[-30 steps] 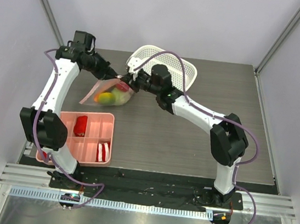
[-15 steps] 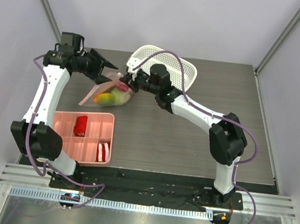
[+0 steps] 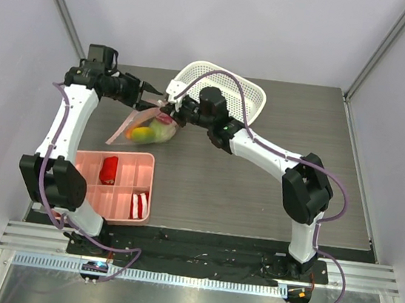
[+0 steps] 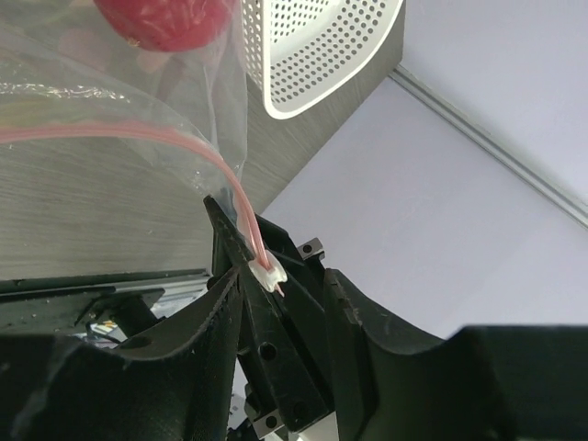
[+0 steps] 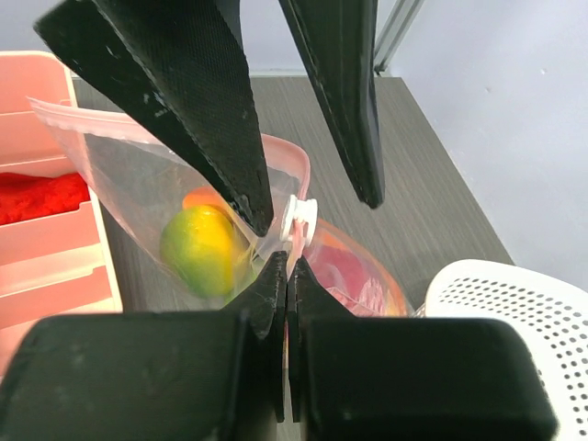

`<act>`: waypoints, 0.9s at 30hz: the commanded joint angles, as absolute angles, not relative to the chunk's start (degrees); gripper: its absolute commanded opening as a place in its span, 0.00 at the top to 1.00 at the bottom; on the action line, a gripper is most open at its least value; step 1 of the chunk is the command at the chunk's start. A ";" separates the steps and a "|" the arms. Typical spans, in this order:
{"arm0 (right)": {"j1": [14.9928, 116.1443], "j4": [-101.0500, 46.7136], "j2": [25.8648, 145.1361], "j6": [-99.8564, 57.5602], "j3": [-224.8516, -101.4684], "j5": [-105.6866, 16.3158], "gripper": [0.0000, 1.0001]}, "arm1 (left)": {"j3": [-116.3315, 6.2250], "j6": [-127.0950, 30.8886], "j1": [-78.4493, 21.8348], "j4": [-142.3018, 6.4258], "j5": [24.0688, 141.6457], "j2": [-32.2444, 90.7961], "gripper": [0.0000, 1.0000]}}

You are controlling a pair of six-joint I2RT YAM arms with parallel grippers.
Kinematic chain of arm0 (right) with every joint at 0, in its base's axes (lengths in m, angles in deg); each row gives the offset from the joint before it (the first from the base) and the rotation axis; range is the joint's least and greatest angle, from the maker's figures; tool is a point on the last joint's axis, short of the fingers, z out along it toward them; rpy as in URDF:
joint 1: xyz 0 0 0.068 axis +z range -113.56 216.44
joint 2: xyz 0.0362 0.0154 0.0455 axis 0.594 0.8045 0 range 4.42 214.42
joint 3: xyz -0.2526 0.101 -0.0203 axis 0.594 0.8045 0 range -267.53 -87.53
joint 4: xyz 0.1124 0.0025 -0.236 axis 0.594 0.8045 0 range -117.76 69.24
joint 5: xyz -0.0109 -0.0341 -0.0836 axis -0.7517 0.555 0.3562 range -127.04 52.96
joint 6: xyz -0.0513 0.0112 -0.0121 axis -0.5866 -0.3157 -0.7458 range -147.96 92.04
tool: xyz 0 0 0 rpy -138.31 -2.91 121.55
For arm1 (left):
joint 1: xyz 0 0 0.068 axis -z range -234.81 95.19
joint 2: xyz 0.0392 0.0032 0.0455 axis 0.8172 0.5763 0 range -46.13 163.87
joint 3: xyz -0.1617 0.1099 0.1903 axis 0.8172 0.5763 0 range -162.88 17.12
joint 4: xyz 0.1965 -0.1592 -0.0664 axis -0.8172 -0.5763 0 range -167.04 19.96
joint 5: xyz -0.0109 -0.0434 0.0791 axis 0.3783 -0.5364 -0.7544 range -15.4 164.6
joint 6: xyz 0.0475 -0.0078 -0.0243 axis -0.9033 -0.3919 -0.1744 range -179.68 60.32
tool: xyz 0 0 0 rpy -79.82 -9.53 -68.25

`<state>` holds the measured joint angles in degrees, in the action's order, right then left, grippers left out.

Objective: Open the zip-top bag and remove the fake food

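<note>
Near the left edge of the table (image 3: 255, 203) stands a pink tray (image 3: 129, 173) with red pieces in it; it is not part of this job. A little farther, the zip-top bag (image 3: 132, 129) seems to hang above the table with its far corner lifted. The fake food (image 3: 147, 132) is inside it: a green-yellow fruit (image 5: 207, 250) and a red fruit (image 5: 354, 276) show through the plastic.

At the lifted corner the right end effector (image 3: 172, 110) is fully closed and pinches the bag rim just under the white slider (image 5: 299, 218). The left end effector (image 3: 154, 100) is partly open. Its fingers (image 5: 184, 92) stand on both sides of the slider and hold nothing yet.

The danger, I think, is in this small place. The slider is tiny, so the left fingers may close on thin plastic or on the right fingertips instead. If the pull does not follow the zip line, the rim may slip out of the pinch, or the whole bag may be dragged.

The left arm goes far along the left side, then bends to the right. The right arm stretches diagonally to the far left, so the two meet tip to tip. Just behind the right wrist, farthest away, is the white basket (image 3: 228, 95).
</note>
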<state>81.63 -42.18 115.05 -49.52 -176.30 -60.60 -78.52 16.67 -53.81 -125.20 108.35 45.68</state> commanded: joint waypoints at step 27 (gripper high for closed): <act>83.29 -52.35 111.57 -47.30 -174.02 -54.97 0.99 | -83.25 12.04 -53.84 -132.70 104.40 47.56 1.00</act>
